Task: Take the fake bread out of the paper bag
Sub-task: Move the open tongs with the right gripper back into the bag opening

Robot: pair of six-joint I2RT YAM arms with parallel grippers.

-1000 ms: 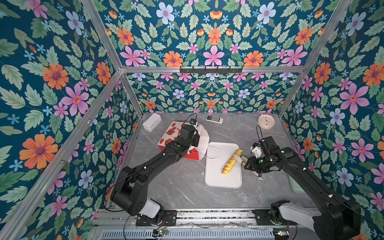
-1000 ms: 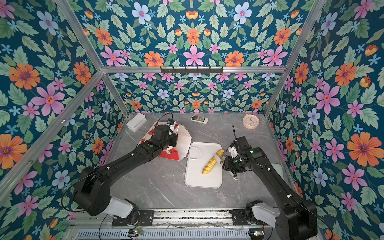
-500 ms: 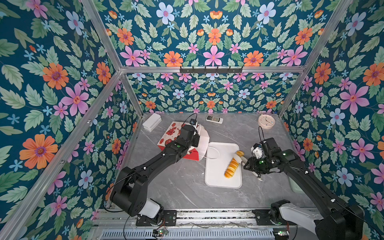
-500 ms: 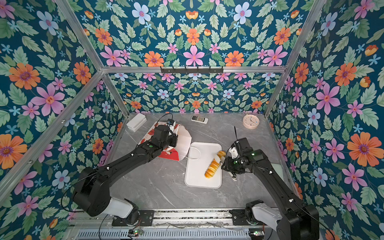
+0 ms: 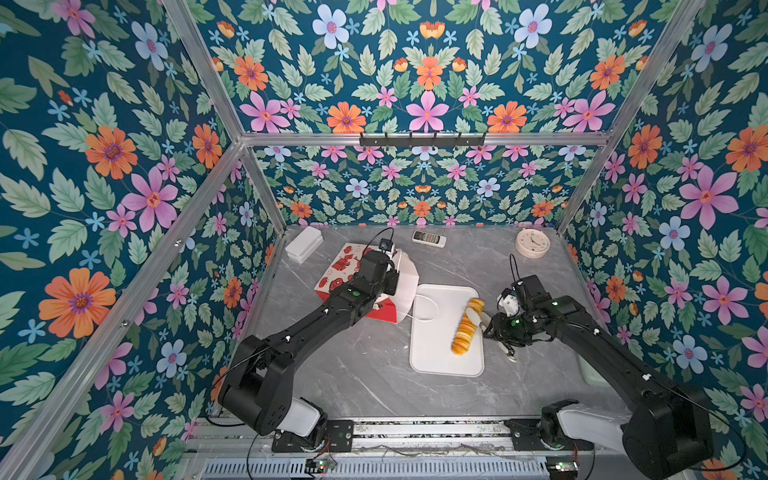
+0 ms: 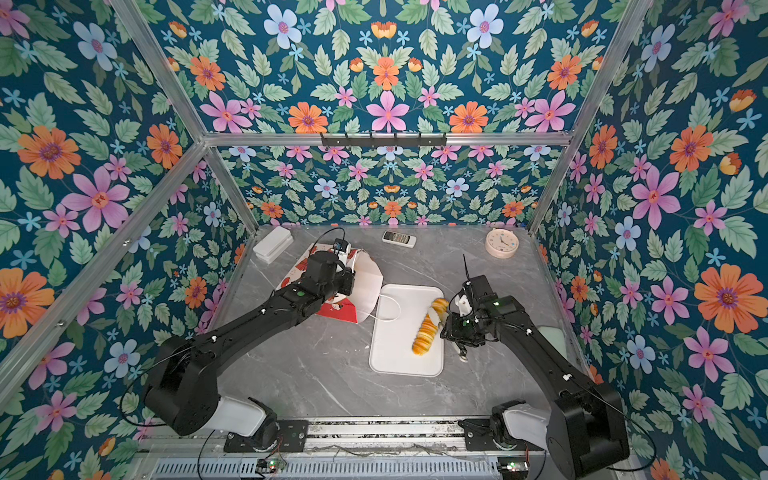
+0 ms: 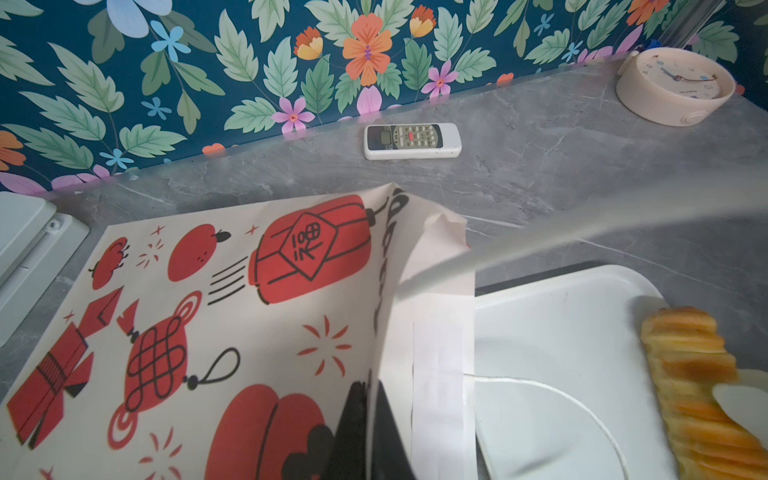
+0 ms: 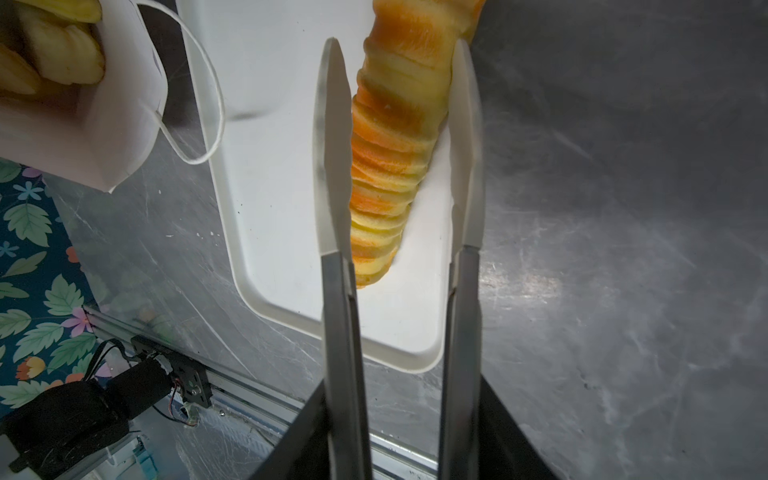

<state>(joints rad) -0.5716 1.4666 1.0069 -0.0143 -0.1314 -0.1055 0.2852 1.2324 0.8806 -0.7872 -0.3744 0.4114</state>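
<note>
Right gripper (image 8: 397, 45), part-closed, pinches the fake bread loaf (image 8: 386, 166), likely light, stiff and slick, across its narrow width; left gripper (image 7: 365, 399) clamps the paper bag (image 7: 249, 332) at its rim.

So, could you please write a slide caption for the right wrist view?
Right fingers hold the loaf over the tray, beside the bag with more bread inside.

My left arm (image 5: 316, 320) is stretched forward and inward from its base, and the left gripper (image 7: 368, 415) is clamped tight on the rim of the paper bag (image 7: 232, 316). My right arm (image 5: 590, 332) reaches forward with its wrist bent toward the middle. The right gripper (image 8: 397, 45) sits low, its long fingers (image 8: 332, 166) partly closed against both sides of the fake bread loaf (image 8: 395, 137).
</note>
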